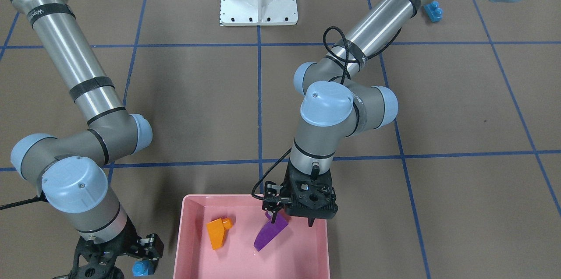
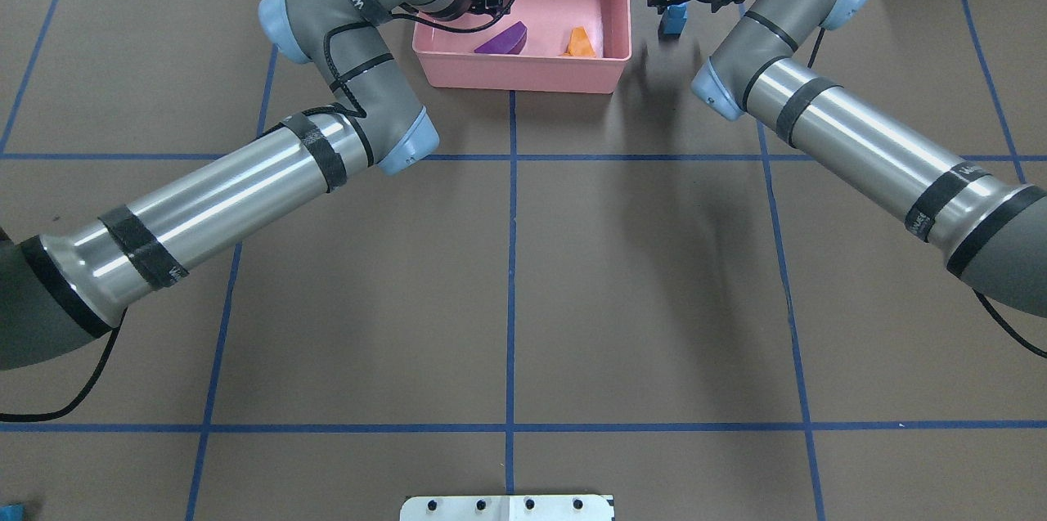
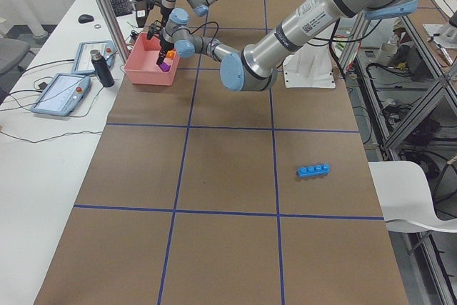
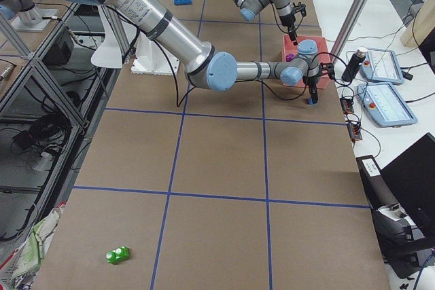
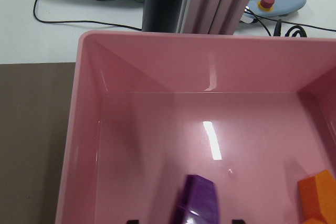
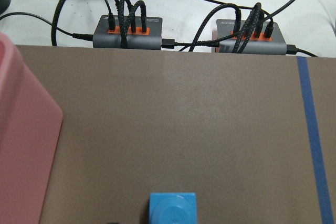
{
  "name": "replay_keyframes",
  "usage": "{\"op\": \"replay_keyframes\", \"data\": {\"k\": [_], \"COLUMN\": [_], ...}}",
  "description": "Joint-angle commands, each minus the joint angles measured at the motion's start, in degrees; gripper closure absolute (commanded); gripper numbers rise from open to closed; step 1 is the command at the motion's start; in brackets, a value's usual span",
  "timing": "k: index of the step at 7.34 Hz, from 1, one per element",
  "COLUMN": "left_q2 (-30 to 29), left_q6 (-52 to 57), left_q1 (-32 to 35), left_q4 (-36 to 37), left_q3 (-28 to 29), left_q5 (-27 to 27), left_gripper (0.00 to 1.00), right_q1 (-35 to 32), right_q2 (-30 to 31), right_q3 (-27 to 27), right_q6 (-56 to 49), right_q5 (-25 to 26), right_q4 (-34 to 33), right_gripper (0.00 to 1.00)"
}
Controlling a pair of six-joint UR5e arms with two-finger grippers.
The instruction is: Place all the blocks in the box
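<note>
The pink box (image 1: pixel 180 244) stands at the table's far edge and holds an orange sloped block (image 1: pixel 218 232) and a purple sloped block (image 1: pixel 270 234). My left gripper (image 1: pixel 292 220) hangs open over the box. In the left wrist view the purple block (image 5: pixel 197 208) lies between its fingertips without touching them. My right gripper (image 2: pixel 675 6) is just outside the box's side, open above the tiny blue cube (image 2: pixel 674 19), which also shows in the right wrist view (image 6: pixel 172 209). The long blue bar (image 3: pixel 313 170) and the green block (image 4: pixel 117 255) lie on the table far from the box.
The white robot base (image 1: pixel 258 3) stands at the table's near middle. Cable hubs (image 6: pixel 128 32), control pendants (image 3: pixel 61 93) and a dark bottle (image 3: pixel 100 68) sit on the side desk just beyond the box. The box wall (image 6: pixel 21 156) is left of the cube.
</note>
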State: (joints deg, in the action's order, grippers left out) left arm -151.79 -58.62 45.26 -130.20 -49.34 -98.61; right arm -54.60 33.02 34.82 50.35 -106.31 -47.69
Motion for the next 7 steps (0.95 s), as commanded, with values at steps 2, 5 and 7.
{"op": "replay_keyframes", "data": {"k": [2,5,7], "left_q2": [0.0,1.1,2.6], "left_q6": [0.0,0.0,0.0], "left_q1": [0.3,0.6,0.6], "left_q4": [0.1,0.7,3.5], "left_q3": [-0.8,-4.6,-8.4], "left_q5": [-0.1,-0.6,-0.7], "left_gripper": [0.00,0.00,0.00], "right_q1": [1.5,1.7,1.1], "right_q2": [-1.8,-2.0,-2.3], "right_q3": [-5.4,-5.7,-5.7], "right_q6": [0.0,0.0,-0.5], "right_q5": [2.2,2.2,2.2], "right_q4": [3.1,3.1,3.0], "right_gripper": [0.20,0.85,1.00]}}
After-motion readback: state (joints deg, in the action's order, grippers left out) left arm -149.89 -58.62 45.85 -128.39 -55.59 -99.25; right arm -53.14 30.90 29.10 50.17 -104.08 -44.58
